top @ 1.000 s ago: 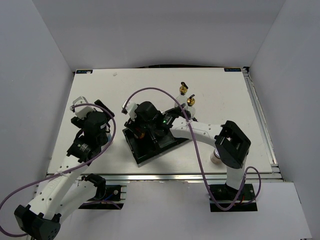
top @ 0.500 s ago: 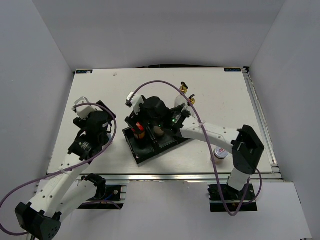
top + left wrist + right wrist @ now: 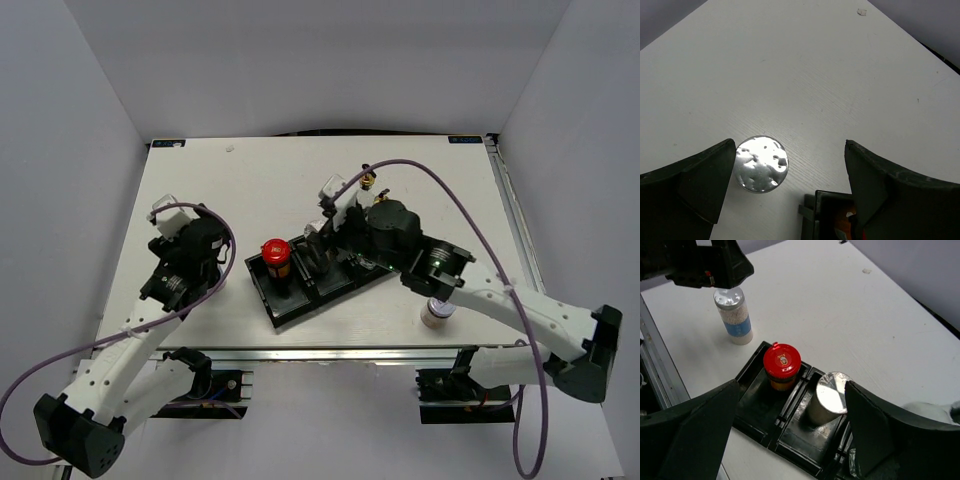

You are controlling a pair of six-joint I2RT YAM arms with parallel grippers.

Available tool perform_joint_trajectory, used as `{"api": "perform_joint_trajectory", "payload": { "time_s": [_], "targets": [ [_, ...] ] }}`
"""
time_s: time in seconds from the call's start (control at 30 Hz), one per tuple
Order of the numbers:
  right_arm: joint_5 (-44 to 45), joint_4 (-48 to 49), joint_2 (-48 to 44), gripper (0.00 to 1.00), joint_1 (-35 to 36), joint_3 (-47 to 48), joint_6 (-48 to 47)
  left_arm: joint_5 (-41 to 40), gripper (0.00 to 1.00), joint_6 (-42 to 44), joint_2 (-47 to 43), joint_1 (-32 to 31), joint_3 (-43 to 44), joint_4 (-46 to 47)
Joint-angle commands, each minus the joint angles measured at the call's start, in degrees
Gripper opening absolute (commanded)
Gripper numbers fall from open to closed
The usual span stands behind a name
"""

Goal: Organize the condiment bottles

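since the shaker [image 3: 761, 164] sits off-centre under the open left gripper [image 3: 790, 172], descending could topple it; right gripper [image 3: 795, 432] open too, empty.

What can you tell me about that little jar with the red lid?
The red-lidded jar is small and round: glossy red cap with a small emblem, brown-orange body below. It stands upright in an end compartment of the black tray, beside a silver-capped shaker in the next one. Nothing else touches it.

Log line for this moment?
left gripper open over table shaker | right gripper open over tray | in tray: red-lidded jar, silver-capped shaker
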Motion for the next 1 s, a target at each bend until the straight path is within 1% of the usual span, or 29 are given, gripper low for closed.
{"api": "perform_joint_trajectory", "payload": {
  "time_s": [0.0, 0.07, 0.1, 0.17, 0.2, 0.27, 0.3, 0.33, 0.37, 0.4, 0.43, 0.47, 0.53, 0.57, 0.63, 0.73, 0.77, 0.8, 0.83, 0.87, 0.93, 0.97],
  "targets": [
    [5.8, -1.7, -4.3, 0.89, 0.0, -0.4, 2.7, 0.5, 0.98, 1.5, 0.5, 2.3, -0.1, 4.0],
    [8.0, -2.7, -8.1, 0.89, 0.0, -1.0, 4.3, 3.9, 0.98, 1.7, 2.2, 4.0, 0.1, 4.5],
    [11.2, -2.9, -11.0, 0.89, 0.0, -2.3, 4.4, 5.6, 0.98, 1.7, 3.9, 5.7, -0.2, 4.7],
    [15.0, -2.8, -13.8, 0.89, 0.0, -4.0, 6.8, 7.2, 0.98, 1.4, 5.5, 7.2, -0.9, 5.1],
    [20.3, -2.1, -16.1, 0.89, 0.0, -5.7, 6.9, 8.0, 0.98, 0.8, 6.1, 8.6, -1.3, 5.1],
    [26.9, -1.5, -17.8, 0.89, -0.7, -7.1, 5.4, 9.0, 0.98, 0.0, 7.1, 9.2, -1.7, 4.5],
    [36.2, -0.5, -19.0, 0.90, -2.5, -8.3, 5.6, 8.7, 0.98, -0.5, 6.9, 9.3, -2.3, 4.3],
    [40.3, -0.6, -19.5, 0.89, -2.5, -8.6, 5.6, 8.8, 0.98, -0.8, 6.7, 9.4, -2.8, 4.3],
    [45.6, -0.8, -20.0, 0.89, -5.5, -8.8, 7.7, 8.7, 0.98, -1.1, 6.4, 9.5, -3.1, 4.2],
    [46.8, -1.1, -21.1, 0.89, -7.4, -9.1, 9.0, 8.2, 0.98, -1.5, 6.3, 9.5, -3.4, 3.9],
    [47.5, -2.0, -21.7, 0.89, -11.7, -9.3, 10.6, 7.6, 0.98, -1.7, 6.2, 9.5, -4.0, 3.7],
    [47.5, -2.4, -22.4, 0.89, -13.9, -9.6, 13.7, 7.1, 0.98, -1.8, 6.3, 9.5, -4.2, 3.9],
    [47.5, -2.4, -23.8, 0.89, -18.0, -10.8, 15.4, 8.2, 0.98, -1.5, 6.7, 9.5, -4.4, 5.3],
    [48.9, -2.4, -23.9, 0.89, -21.5, -11.2, 16.6, 9.9, 0.98, -1.2, 7.2, 9.5, -4.7, 5.7],
    [49.7, -3.6, -23.1, 0.89, -24.9, -11.3, 17.7, 10.3, 0.98, -1.2, 7.9, 9.6, -5.1, 6.6],
    [45.6, -7.1, -20.6, 0.89, -34.2, -11.0, 21.4, 9.2, 0.98, -1.4, 9.7, 9.6, -5.2, 6.2],
    [41.9, -7.5, -20.0, 0.89, -36.0, -11.6, 22.2, 9.3, 0.98, -1.4, 10.0, 9.6, -5.4, 6.2],
    [39.7, -7.5, -18.8, 0.89, -37.9, -12.1, 23.8, 9.7, 0.96, -1.2, 10.4, 9.6, -5.7, 6.5],
    [37.6, -7.5, -18.0, 0.89, -41.6, -12.7, 24.5, 9.8, 0.94, -1.2, 10.5, 9.6, -5.8, 7.1],
    [34.1, -8.3, -16.4, 0.89, -43.4, -13.5, 25.3, 9.9, 0.88, -1.2, 10.8, 9.6, -6.0, 7.1],
    [31.0, -8.6, -14.7, 0.89, -47.4, -14.3, 26.6, 10.1, 0.80, -0.8, 11.0, 9.6, -6.0, 7.2],
    [30.4, -9.0, -13.9, 0.90, -48.2, -14.7, 27.1, 10.4, 0.75, -0.6, 11.1, 9.6, -5.9, 7.3]
  ]
}}
